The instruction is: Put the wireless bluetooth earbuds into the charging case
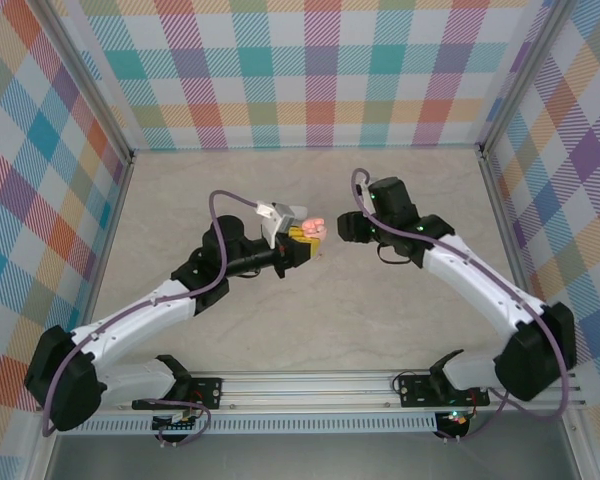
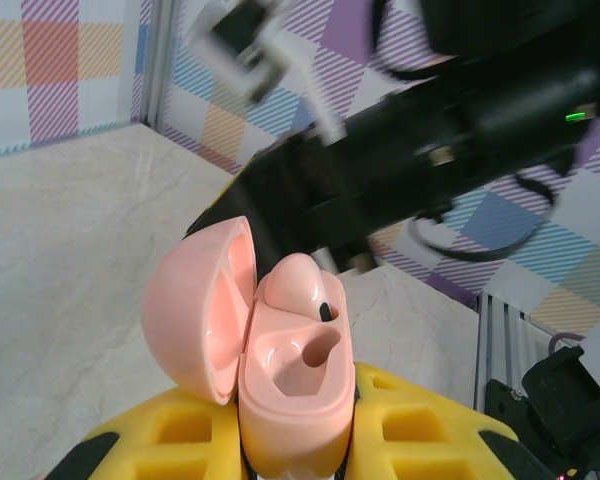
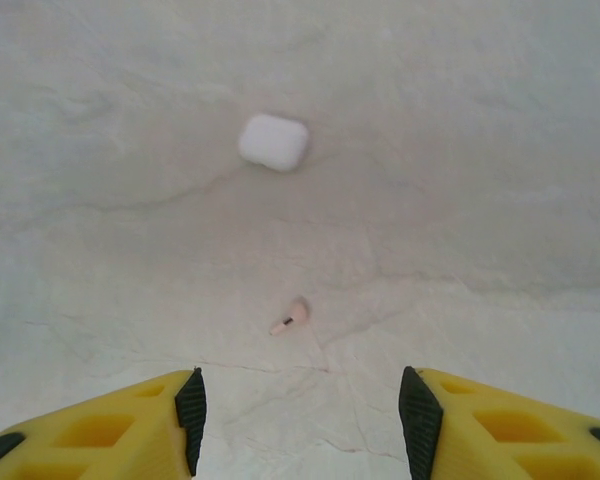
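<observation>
**A:** Left end effector [image 2: 295, 445]?

**B:** I see it clamped on the pink charging case [image 2: 290, 400]. The lid [image 2: 195, 300] is swung open, and one earbud [image 2: 295, 285] sits beside an empty socket [image 2: 310, 355].

**A:** Right end effector [image 3: 298, 410]?

**B:** My view has its jaws apart, gripping nothing, above the bench [image 3: 480, 200]. A loose earbud [image 3: 290, 319] lies just beyond it, with a white rounded piece [image 3: 273, 141] farther off.

The left arm [image 1: 130, 325] and right arm [image 1: 480, 285] share white link shells and black joint housings. A lilac cable [image 1: 218, 205] loops along each. A white camera bracket [image 1: 273, 215] tops the left wrist. The right gripper [image 3: 300, 415] has yellow fingers [image 3: 90, 435] moulded with square pockets, tipped with black pads [image 3: 191, 410]. A green light [image 2: 578, 114] glows on the right wrist.
</observation>
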### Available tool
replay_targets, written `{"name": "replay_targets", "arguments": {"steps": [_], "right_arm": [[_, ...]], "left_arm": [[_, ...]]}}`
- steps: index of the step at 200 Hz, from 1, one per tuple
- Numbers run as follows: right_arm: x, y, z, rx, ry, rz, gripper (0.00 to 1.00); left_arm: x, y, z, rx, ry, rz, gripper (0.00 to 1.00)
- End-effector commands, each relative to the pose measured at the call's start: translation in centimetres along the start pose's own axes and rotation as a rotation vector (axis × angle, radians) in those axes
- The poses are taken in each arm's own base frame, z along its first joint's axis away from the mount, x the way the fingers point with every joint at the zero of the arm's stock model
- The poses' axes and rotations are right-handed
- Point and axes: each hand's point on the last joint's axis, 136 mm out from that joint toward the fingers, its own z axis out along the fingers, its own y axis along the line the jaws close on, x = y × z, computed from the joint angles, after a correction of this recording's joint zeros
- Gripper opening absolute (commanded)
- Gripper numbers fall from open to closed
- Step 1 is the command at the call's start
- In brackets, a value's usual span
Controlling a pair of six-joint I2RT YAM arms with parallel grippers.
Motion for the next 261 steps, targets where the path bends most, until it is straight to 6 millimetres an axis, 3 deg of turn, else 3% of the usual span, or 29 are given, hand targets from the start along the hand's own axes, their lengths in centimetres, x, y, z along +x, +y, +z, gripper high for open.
{"name": "replay_targets", "arguments": {"steps": [1, 42, 91, 173, 261], "right_arm": [[1.7, -0.5, 2.1, 0.031, 0.126, 0.069, 0.57], [4.9, 0.1, 7.3, 0.02, 0.332, 0.185, 0.55], [7.9, 0.4, 11.3, 0.046, 0.491, 0.332, 0.5], [9.1, 2.0, 14.8, 0.08, 0.544, 0.403, 0.44], [9.5, 1.4, 16.5, 0.173, 0.556, 0.373, 0.34]], "left_arm": [[0.2, -1.2, -1.2, 0.01, 0.011, 0.056, 0.02], [0.5, -1.6, -2.8, -0.008, 0.029, 0.08, 0.03], [0.4, -1.9, -3.3, -0.006, 0.024, 0.084, 0.03], [0.4, -1.9, -3.1, 0.002, 0.019, 0.077, 0.03], [0.4, -1.9, -3.2, 0.003, 0.014, 0.076, 0.03]]}}
